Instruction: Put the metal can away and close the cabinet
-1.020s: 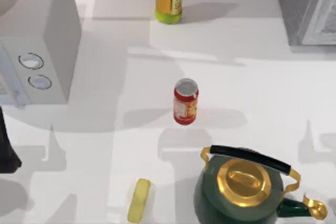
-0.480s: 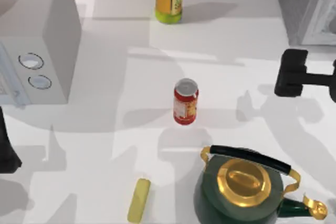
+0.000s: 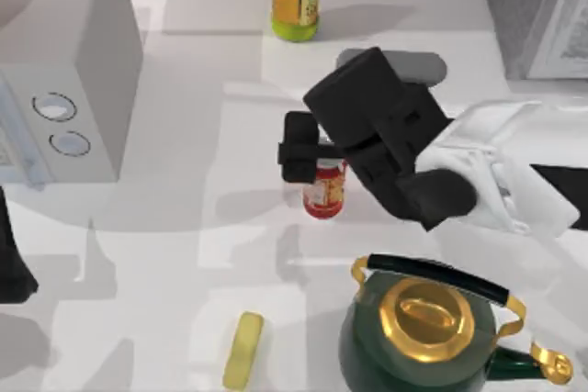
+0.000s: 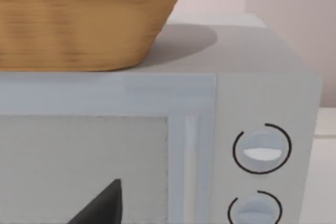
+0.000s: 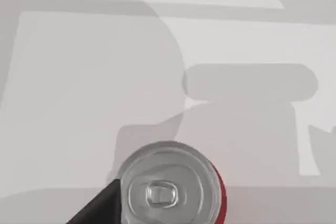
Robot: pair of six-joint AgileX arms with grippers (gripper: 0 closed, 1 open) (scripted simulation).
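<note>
At the table's left edge, well apart from the work, the left arm [image 3: 11,254] sits parked in front of the microwave [image 3: 64,89], whose door and two dials its wrist camera faces, with a woven basket [image 4: 84,19] on top. How its jaws stand cannot be told.

Toward the middle, the metal can [image 3: 323,192] stands upright on the table [image 3: 184,273], its long axis vertical. The right gripper [image 3: 299,148] hangs right over it, reaching in from the right side. In the top view the black finger block covers the can's top, so the red label shows just below the jaws. In the right wrist view the can's silver lid [image 5: 168,190] lies almost straight beneath the jaws, with one dark fingertip [image 5: 100,208] just beside its rim. Whether the jaws are spread cannot be told, and nothing is gripped.

The right arm is plainly the nearer one. My judgement is that the coming move is a straight descent, so the fingers straddle the can's sides.

To the right, the green kettle [image 3: 432,332] stands near the can, and the cabinet [image 3: 537,11] waits at the far right corner.
</note>
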